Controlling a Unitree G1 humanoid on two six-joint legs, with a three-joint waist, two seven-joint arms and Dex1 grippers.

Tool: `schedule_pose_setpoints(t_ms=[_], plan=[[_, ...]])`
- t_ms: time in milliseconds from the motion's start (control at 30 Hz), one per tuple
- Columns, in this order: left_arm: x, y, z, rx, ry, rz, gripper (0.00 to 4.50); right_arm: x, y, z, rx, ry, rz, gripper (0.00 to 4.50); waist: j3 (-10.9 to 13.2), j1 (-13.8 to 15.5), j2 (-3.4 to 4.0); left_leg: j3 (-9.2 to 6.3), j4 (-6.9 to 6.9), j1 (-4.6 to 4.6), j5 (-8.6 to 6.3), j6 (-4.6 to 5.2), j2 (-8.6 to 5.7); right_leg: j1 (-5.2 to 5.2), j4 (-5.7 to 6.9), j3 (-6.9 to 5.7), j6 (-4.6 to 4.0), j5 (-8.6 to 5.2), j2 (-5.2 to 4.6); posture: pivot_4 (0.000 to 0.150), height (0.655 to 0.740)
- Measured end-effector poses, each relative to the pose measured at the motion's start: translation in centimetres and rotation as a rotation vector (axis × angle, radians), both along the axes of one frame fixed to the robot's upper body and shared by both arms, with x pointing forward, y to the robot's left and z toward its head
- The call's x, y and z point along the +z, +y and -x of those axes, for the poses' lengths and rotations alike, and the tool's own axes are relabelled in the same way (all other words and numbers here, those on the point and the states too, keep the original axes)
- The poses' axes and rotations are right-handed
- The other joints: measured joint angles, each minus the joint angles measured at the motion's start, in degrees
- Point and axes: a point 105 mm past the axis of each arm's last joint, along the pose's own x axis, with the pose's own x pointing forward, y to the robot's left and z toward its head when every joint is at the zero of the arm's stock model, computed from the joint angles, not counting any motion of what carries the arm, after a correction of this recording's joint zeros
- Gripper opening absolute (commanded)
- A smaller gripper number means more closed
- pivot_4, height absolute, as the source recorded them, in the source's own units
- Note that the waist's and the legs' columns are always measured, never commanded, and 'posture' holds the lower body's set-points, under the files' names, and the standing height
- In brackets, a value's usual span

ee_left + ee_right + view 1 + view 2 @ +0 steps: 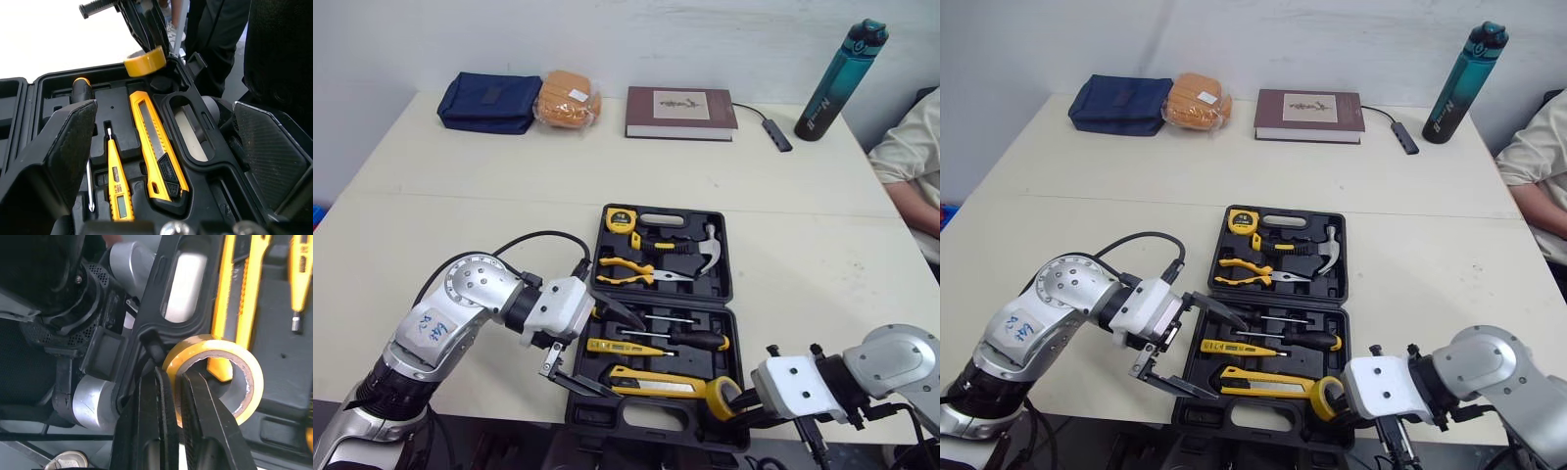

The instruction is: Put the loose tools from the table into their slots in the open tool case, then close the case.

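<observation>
The right gripper (736, 401) is pinched shut on the yellow tape roll (722, 397), at the near right corner of the open tool case (658, 423). The left gripper (628, 357) is spread wide over the case's near left part. The case's handle edge lies at the table's (460, 225) near edge, with bare tabletop on both sides.

In the left wrist view, the utility knife (159, 147) and the tester screwdriver (117, 188) lie side by side lengthwise in their slots.

In the right wrist view, the roll's hole faces the camera, and one finger (205, 406) is inside it.
</observation>
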Motion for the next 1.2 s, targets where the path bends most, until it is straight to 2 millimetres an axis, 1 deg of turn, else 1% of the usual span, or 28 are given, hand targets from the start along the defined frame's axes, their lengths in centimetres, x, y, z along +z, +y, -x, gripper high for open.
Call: schedule_pose_setpoints(t_ms=[200,533,600,633,700,733,767,967,1067,1100,1133,1200], plan=[[0.0,0.1,-0.1,0.015,0.007,-0.012,4.50,-0.8,0.2,0.6,0.013,0.021,-0.002,0.01,0.0,0.0,0.00,0.00,0.01,0.01,0.00,0.01,0.00,0.00,0.02,0.00,0.00,0.00,0.00,0.150,0.7400],[0.3,-0.3,0.1,0.015,-0.002,-0.011,4.50,-1.3,0.3,0.6,0.016,0.006,0.002,0.01,0.0,-0.1,0.00,-0.01,0.00,0.03,0.00,0.01,0.00,0.01,0.02,0.00,-0.01,-0.01,0.00,0.150,0.7400],[0.3,-0.3,0.1,0.016,-0.002,-0.011,4.50,-1.4,0.3,0.6,0.013,0.004,0.000,0.94,0.0,-0.1,0.00,-0.01,0.00,0.04,0.00,0.01,0.00,0.02,0.02,0.00,-0.01,-0.01,0.00,0.150,0.7400],[0.4,-0.3,0.1,0.017,-0.002,-0.010,4.50,-1.5,0.3,0.6,0.010,0.009,-0.003,1.32,0.0,0.0,-0.01,-0.01,0.00,0.03,0.00,0.01,0.00,0.02,0.02,0.00,-0.01,-0.01,0.00,0.150,0.7400],[0.4,-0.4,0.1,0.019,-0.003,-0.010,4.50,-1.6,0.6,0.9,0.006,0.024,-0.022,2.33,0.0,0.0,-0.01,0.00,0.01,0.02,0.00,0.01,0.00,0.01,0.02,0.00,-0.01,-0.01,0.00,0.150,0.7400],[0.4,-0.4,0.1,0.020,-0.004,-0.010,4.50,-1.5,0.7,1.0,0.009,0.023,-0.031,2.91,0.0,0.0,-0.01,0.00,0.01,0.01,-0.01,0.02,0.00,0.01,0.02,0.00,-0.01,-0.01,0.00,0.150,0.7400],[0.4,-0.4,0.1,0.021,-0.004,-0.009,4.50,-1.3,0.8,1.1,0.013,0.025,-0.043,3.36,0.0,0.0,-0.01,0.00,0.01,0.02,-0.01,0.02,0.00,0.02,0.02,0.00,-0.01,-0.01,0.00,0.150,0.7400],[0.6,-0.4,0.0,0.020,-0.014,-0.009,4.50,1.2,0.7,1.3,0.017,0.015,-0.129,3.36,0.0,0.0,-0.01,0.00,0.01,0.03,-0.02,0.03,0.00,0.04,0.02,-0.01,-0.01,0.00,0.00,0.150,0.7400],[0.6,-0.5,0.0,0.020,-0.014,-0.008,4.50,1.8,0.9,0.8,-0.012,0.007,-0.212,2.59,0.0,0.0,-0.03,-0.01,0.00,0.04,-0.01,0.03,0.00,0.04,0.02,-0.02,-0.01,0.00,0.01,0.150,0.7400],[0.6,-0.5,0.0,0.020,-0.014,-0.005,4.50,1.8,1.0,0.5,-0.023,0.004,-0.242,1.98,0.0,0.0,-0.03,0.00,0.01,0.03,-0.01,0.03,0.00,0.04,0.02,-0.01,-0.01,0.00,0.01,0.150,0.7400],[0.6,-0.6,0.0,0.019,-0.012,-0.001,4.50,1.6,1.0,0.3,-0.033,0.001,-0.264,1.62,0.0,0.0,-0.03,0.00,0.01,0.03,-0.02,0.04,-0.02,0.04,0.03,-0.01,-0.01,0.00,0.00,0.150,0.7400],[0.6,-0.7,0.0,0.015,-0.009,0.007,4.50,0.6,0.9,-0.1,-0.046,0.002,-0.288,0.59,0.0,0.0,-0.07,-0.01,0.01,0.03,-0.02,0.04,-0.01,0.04,0.02,-0.02,-0.01,-0.01,0.00,0.150,0.7400]])
